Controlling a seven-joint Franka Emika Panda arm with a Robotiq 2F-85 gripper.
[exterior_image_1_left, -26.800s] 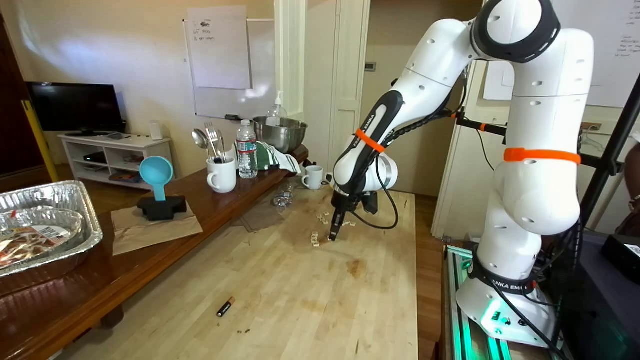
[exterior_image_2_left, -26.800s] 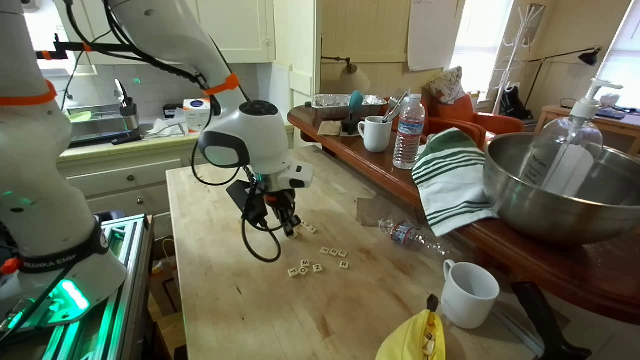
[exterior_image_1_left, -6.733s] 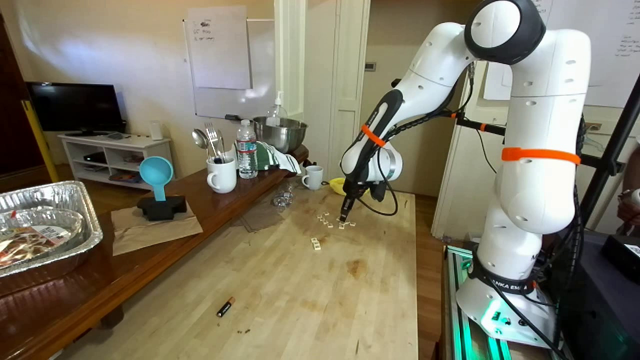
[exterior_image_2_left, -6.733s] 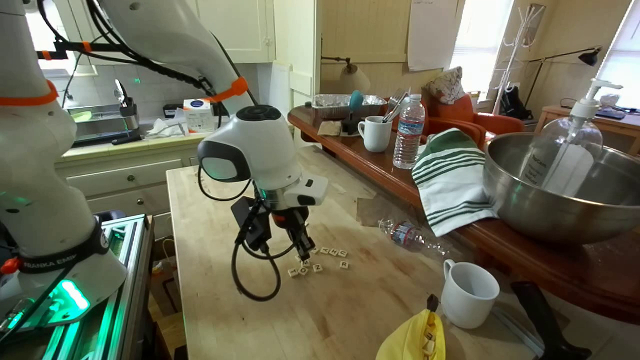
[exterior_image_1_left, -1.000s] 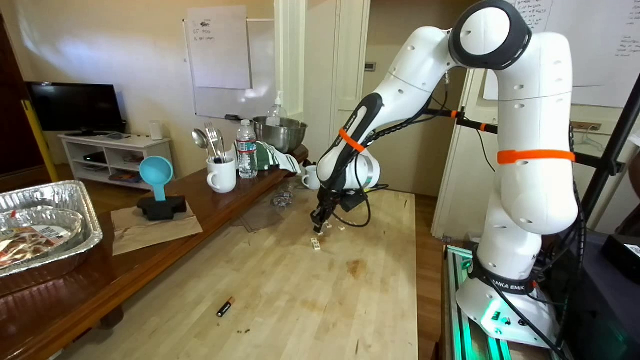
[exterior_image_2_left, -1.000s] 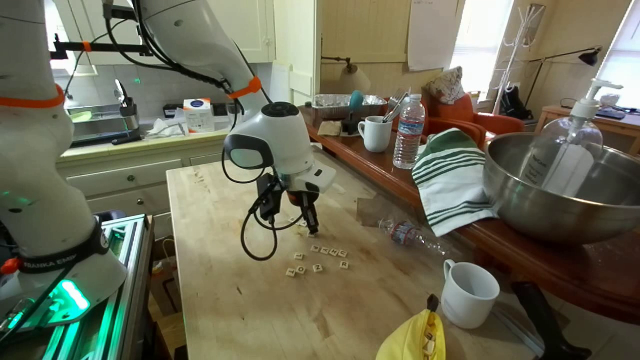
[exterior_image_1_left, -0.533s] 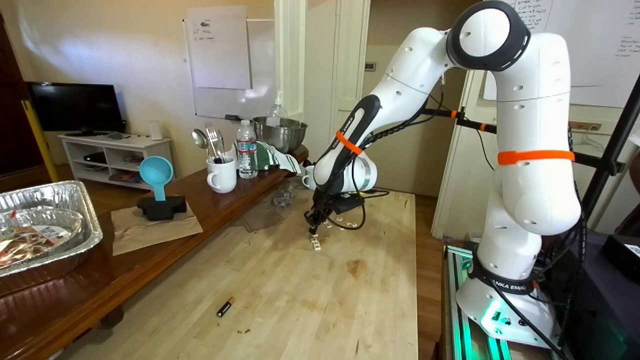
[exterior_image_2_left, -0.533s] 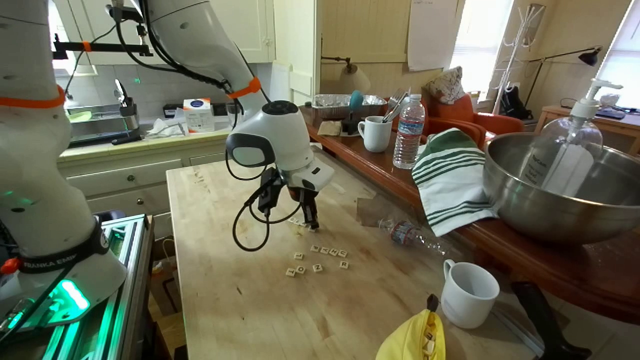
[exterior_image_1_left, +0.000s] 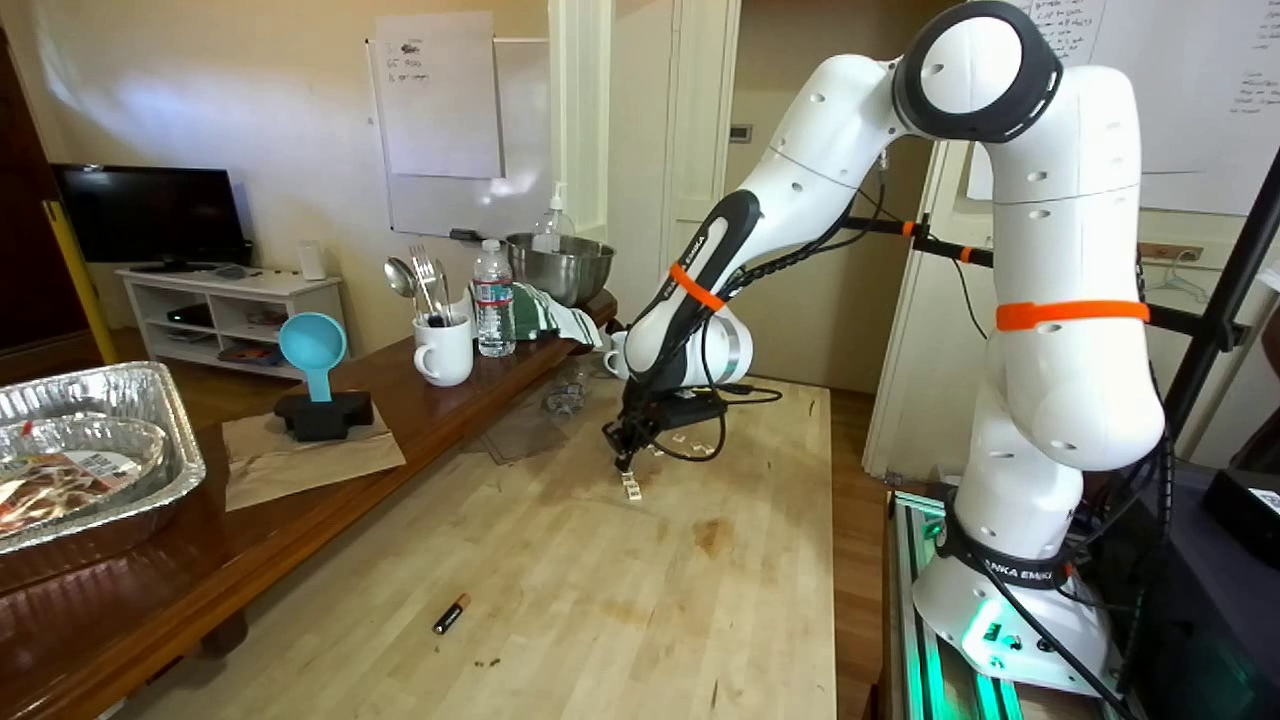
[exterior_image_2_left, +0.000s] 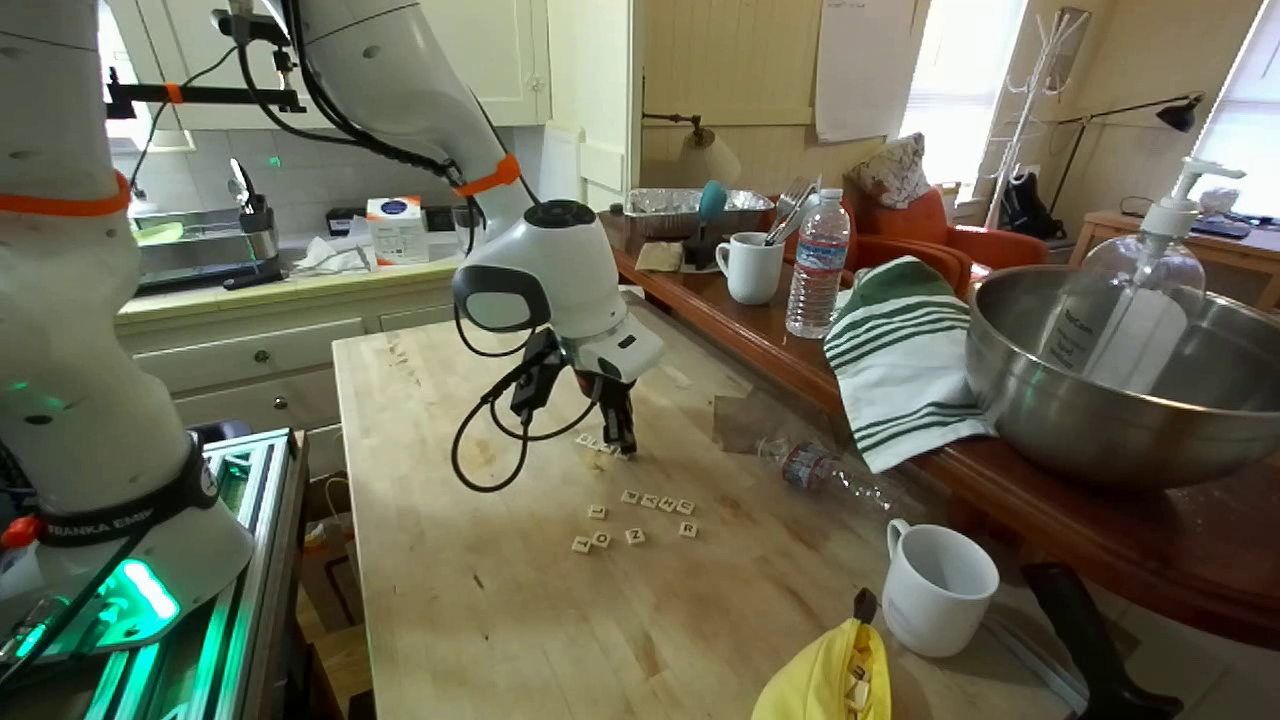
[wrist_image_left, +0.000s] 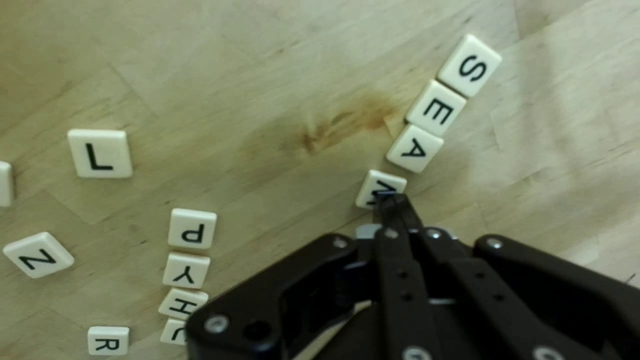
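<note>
My black gripper (wrist_image_left: 391, 196) points down at the wooden table, shut, with nothing held between its fingers. Its tips overlap a cream letter tile (wrist_image_left: 369, 184) whose letter, an M or W, is partly covered; they look pressed on top of it. Just beyond, a slanted row runs A tile (wrist_image_left: 415, 148), E tile (wrist_image_left: 436, 107), S tile (wrist_image_left: 470, 65), with a small gap before the covered one. Apart from these lie an L tile (wrist_image_left: 100, 153), a Z tile (wrist_image_left: 38, 254), an R tile (wrist_image_left: 108, 340) and a line starting with a P tile (wrist_image_left: 192, 228). In both exterior views the gripper (exterior_image_1_left: 623, 466) meets the tabletop at the row.
A battery (exterior_image_1_left: 451, 614) lies on the table. A crushed plastic bottle (exterior_image_2_left: 825, 475), a white mug (exterior_image_2_left: 940, 590) and a yellow pouch (exterior_image_2_left: 825, 675) stand along its other end. The raised brown shelf (exterior_image_2_left: 690, 290) borders one side, bearing a steel bowl (exterior_image_2_left: 1120, 385) and another mug (exterior_image_2_left: 752, 268).
Over the last second my shut gripper has slid a short way across the table towards the S-E-A row, and the tile under its tips has moved with it. The other tiles stay put.
</note>
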